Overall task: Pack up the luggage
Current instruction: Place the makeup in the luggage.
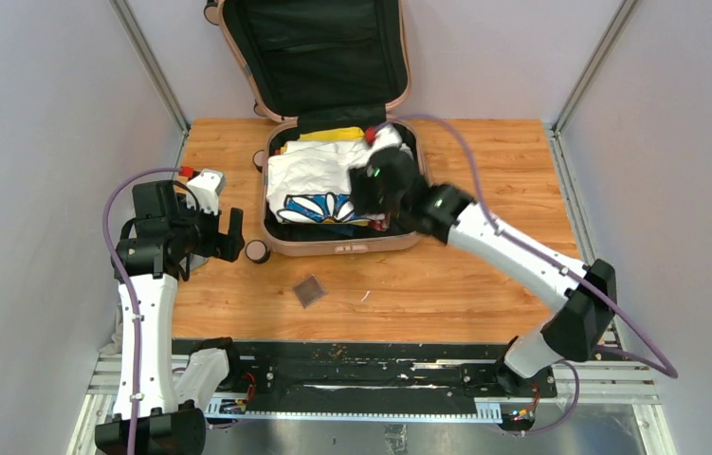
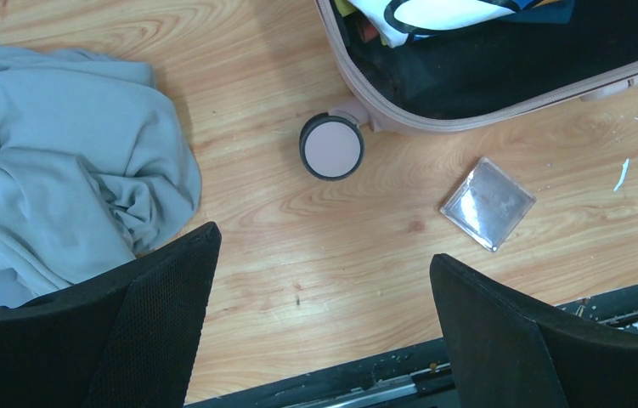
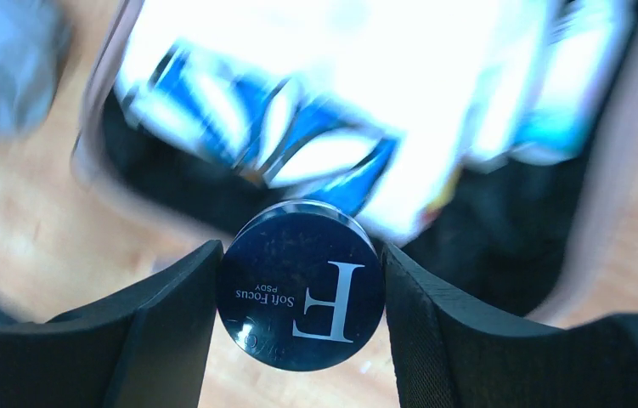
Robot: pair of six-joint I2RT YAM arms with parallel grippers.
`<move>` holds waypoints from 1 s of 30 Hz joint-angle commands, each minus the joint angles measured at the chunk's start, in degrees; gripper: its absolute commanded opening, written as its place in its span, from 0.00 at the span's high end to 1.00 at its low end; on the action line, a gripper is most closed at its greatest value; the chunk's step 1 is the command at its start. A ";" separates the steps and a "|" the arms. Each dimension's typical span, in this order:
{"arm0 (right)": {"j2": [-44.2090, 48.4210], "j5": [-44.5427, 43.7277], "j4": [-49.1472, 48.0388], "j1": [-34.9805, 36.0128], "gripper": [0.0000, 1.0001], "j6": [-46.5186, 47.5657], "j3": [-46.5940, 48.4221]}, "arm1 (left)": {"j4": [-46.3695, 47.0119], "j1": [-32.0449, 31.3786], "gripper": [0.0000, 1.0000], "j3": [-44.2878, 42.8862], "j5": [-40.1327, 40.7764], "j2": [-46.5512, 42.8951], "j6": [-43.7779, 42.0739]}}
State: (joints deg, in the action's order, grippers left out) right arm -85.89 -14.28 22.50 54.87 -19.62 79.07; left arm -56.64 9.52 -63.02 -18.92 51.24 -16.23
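luggage (image 1: pixel 342 245) sits open at the far centre of the wooden surface (image 1: pixel 484 275), pink shell flat, black-lined lid (image 1: pixel 319 47) upright at the far end. Inside: white garment with a blue daisy print (image 1: pixel 319 185) on top, yellow item (image 1: pixel 333 135) along the far edge, black lining showing at the near side. Right claw (image 1: pixel 378 192) hangs over the near-right part of the open shell, clamped on a round dark-blue disc (image 3: pixel 301 297). In the right wrist view both fingers (image 3: pixel 171 314) press its sides, and white lettering reads a large "F" and "Soft Focus". The rest of that view is blurred, with the printed garment and a pink rim (image 3: pixel 604 170) behind the disc; can't tell whether the disc touches anything below. Left claw (image 1: pixel 219 242) is over the left side of the surface, near-left of the luggage, jaws wide apart and holding nothing; the left wrist view shows bare wood between the fingers (image 2: pixel 154 314). A crumpled grey-green garment (image 2: pixel 60 153) lies at the left of that view, beside the left finger. A spinner wheel (image 2: pixel 332 146) juts out at the near-left corner of the case (image 2: pixel 364 102). A small clear square packet (image 2: pixel 487 204) lies flat on the wood near the case's near wall, apart from it, with a tiny white scrap (image 2: pixel 621 174) to its right.
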 commanded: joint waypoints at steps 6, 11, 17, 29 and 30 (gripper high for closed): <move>-17.60 1.91 11.41 -24.28 0.69 -0.55 14.43 | -0.20 -0.29 0.00 -0.82 -0.53 -0.87 0.02; -24.83 4.35 11.51 -27.33 0.69 -2.03 16.28 | -0.21 -0.29 0.00 -0.70 -0.62 -0.87 -0.22; -27.11 5.67 11.50 -27.29 0.67 -2.92 16.48 | -0.14 -0.29 0.00 -0.59 -0.82 -0.28 -0.32; -22.15 5.48 13.08 -26.18 0.07 -4.86 12.66 | -0.22 -0.29 0.00 -0.59 -1.28 -0.41 -0.05; -20.75 5.43 13.07 -25.81 0.05 -5.14 12.09 | -0.16 -0.29 0.00 -0.59 -1.33 -0.52 -0.03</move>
State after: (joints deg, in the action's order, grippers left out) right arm -111.81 -7.49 30.89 28.51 -23.66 93.49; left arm -56.66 9.52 -63.00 -19.11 51.07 -16.25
